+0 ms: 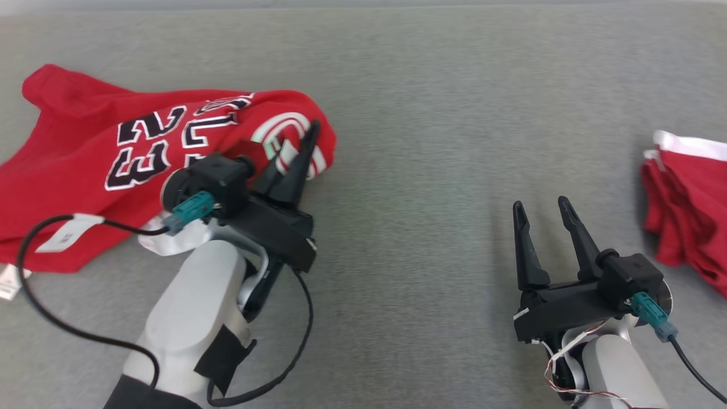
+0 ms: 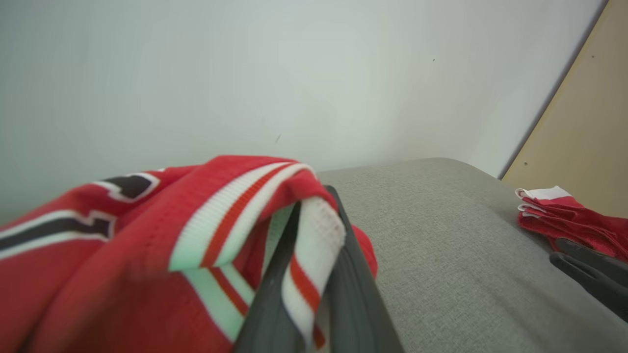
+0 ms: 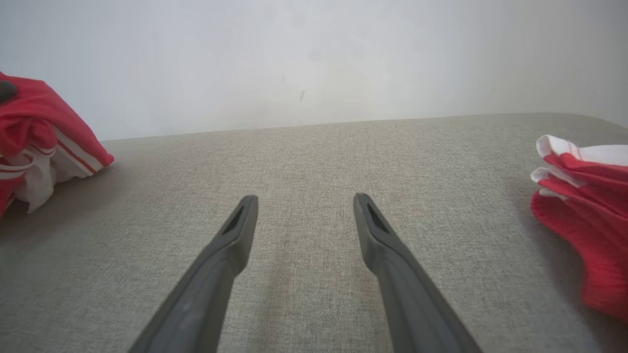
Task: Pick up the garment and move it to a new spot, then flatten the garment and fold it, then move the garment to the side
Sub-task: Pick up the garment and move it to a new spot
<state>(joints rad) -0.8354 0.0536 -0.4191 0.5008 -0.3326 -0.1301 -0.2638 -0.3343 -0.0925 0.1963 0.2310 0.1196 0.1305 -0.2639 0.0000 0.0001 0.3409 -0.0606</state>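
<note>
Left pincer (image 1: 301, 145): both dark fingers pressed together on the white-and-red striped trim of the garment (image 1: 85, 153). In the left wrist view the trim is folded over and pinched between the two fingers (image 2: 274, 294), and the cloth bunches up to the left of them. This pincer points up and to the right in the head view, over the garment's right end.

Garment: red jersey, black lettering edged in white, "23" readable. It lies rumpled on the left part of the grey fabric-covered worktop (image 1: 409, 113). Its left end is spread loosely and its right end is gathered at the grip. A small white label (image 1: 7, 281) shows at its lower left edge. A black cable (image 1: 34, 284) loops from the left wrist across the lower part of the cloth.

Right pincer (image 1: 540, 203): fingers apart, holding nothing. In the right wrist view bare grey fabric shows between the two tips. It sits low over the worktop, well apart from the garment.

Red bundle (image 1: 687, 193): a second red cloth with white edging, heaped at the right edge of the worktop, near the right pincer but not touching it.

Beyond: a pale wall (image 3: 314, 59) behind the worktop, and a tan panel (image 2: 584, 127) at the right in the left wrist view.
</note>
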